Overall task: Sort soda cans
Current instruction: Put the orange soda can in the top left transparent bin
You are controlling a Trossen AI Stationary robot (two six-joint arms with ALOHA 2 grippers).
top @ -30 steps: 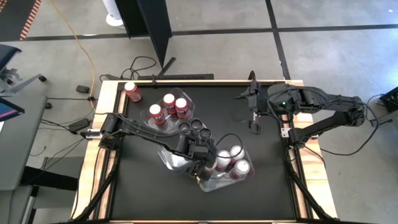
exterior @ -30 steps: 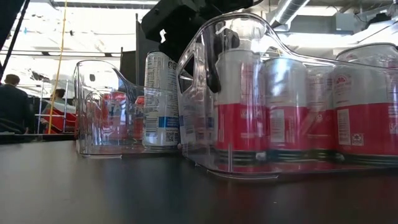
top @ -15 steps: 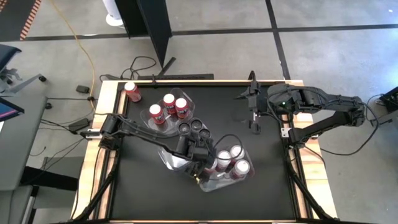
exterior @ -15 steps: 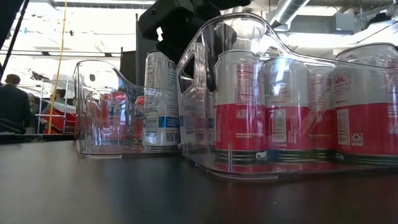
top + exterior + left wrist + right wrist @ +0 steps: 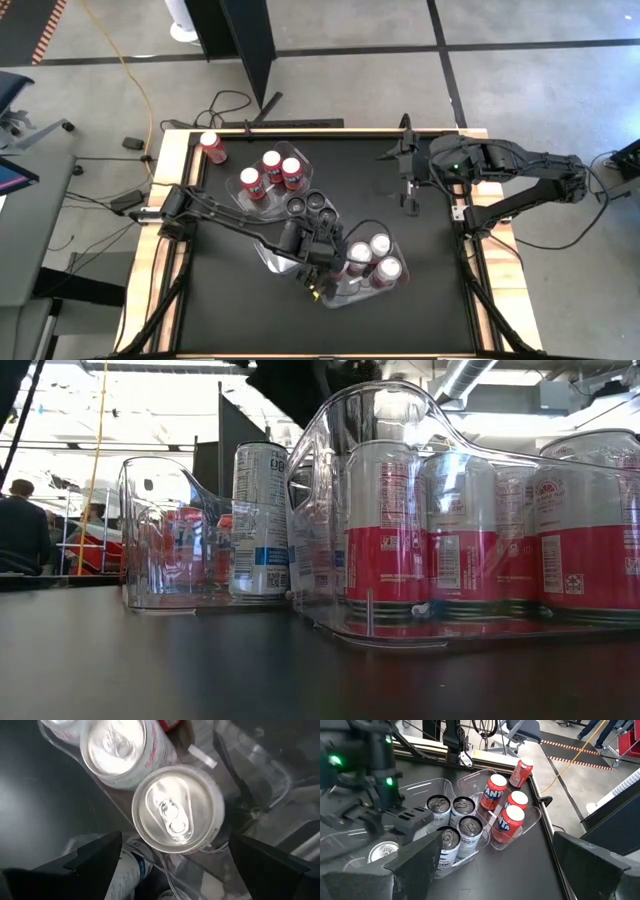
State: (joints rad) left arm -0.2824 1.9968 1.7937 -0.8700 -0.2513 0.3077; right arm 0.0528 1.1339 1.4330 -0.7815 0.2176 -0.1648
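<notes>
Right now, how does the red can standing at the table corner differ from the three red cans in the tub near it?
The lone red can stands upright outside any tub, on the table's edge; the three red cans stand upright, close together, inside a clear tub. All four are red with silver tops.

Black table (image 5: 420,270): clear tubs (image 5: 255,185), one loose red can (image 5: 211,146).

The left arm (image 5: 250,225) covered part of the clear tub (image 5: 268,258) beneath it. At table height, the rightmost white-and-red can (image 5: 600,530) ran off the edge, and labels blurred behind the tub wall (image 5: 320,510).
</notes>
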